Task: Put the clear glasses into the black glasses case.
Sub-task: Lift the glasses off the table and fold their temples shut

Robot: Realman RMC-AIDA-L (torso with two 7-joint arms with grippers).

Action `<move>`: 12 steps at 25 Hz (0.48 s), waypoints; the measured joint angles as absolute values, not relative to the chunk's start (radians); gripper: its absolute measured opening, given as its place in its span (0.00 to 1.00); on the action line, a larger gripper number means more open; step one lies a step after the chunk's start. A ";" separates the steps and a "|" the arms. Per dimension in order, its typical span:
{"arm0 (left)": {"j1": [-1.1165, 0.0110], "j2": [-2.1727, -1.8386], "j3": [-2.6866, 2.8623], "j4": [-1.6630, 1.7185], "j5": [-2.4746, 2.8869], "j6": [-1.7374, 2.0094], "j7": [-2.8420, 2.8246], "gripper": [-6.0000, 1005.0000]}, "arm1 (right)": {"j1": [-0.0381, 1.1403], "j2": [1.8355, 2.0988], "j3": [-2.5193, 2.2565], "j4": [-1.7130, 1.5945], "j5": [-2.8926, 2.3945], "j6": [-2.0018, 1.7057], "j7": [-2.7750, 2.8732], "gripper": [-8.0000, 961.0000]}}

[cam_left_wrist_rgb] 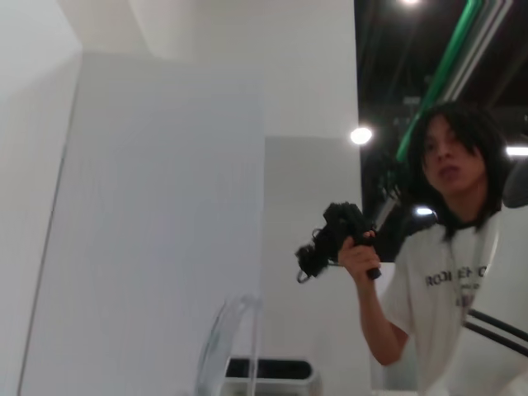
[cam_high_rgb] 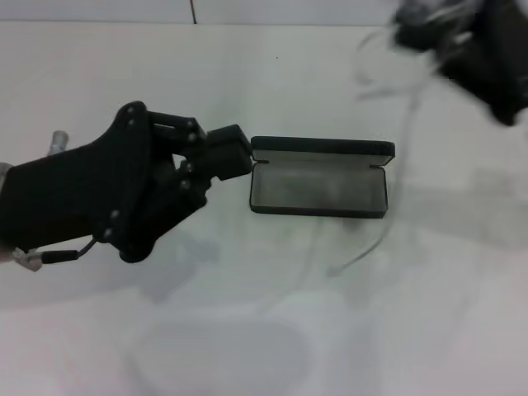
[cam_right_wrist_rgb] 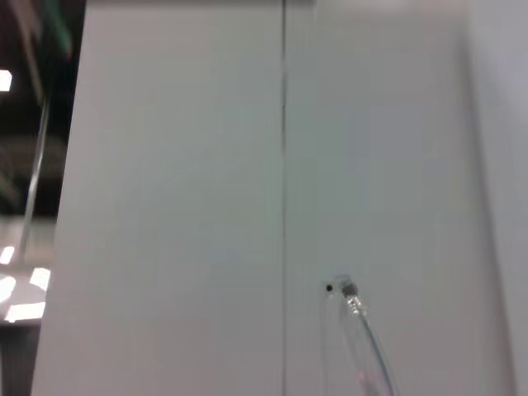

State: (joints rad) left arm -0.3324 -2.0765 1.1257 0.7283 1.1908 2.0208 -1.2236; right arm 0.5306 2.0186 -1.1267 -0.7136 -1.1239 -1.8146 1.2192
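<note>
The black glasses case (cam_high_rgb: 320, 178) lies open on the white surface (cam_high_rgb: 247, 82), its grey lining bare and its lid raised at the far edge. The left gripper (cam_high_rgb: 233, 153) is held high above the table, clear of the case, fingers clenched on nothing. The right gripper (cam_high_rgb: 429, 33), raised at the far right, grasps the clear glasses (cam_high_rgb: 388, 78), one thin temple dangling beside the case. A person (cam_left_wrist_rgb: 450, 247) stands beyond, by white walls.

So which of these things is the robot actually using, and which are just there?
In the job: clear glasses, by the right gripper; black glasses case, open; left gripper, raised well above the case.
Just there: white table; person behind, holding a black device.
</note>
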 joint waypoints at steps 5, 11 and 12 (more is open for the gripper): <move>-0.343 -2.080 1.132 0.722 1.232 2.018 -1.225 0.06 | 0.505 2.019 -1.094 -0.658 -0.941 -1.914 1.192 0.13; -0.391 -2.088 1.157 0.692 1.277 2.016 -1.229 0.06 | 0.519 2.022 -1.097 -0.632 -0.829 -1.972 1.137 0.13; -0.402 -2.088 1.174 0.674 1.275 2.016 -1.226 0.06 | 0.524 2.024 -1.100 -0.630 -0.820 -1.974 1.118 0.13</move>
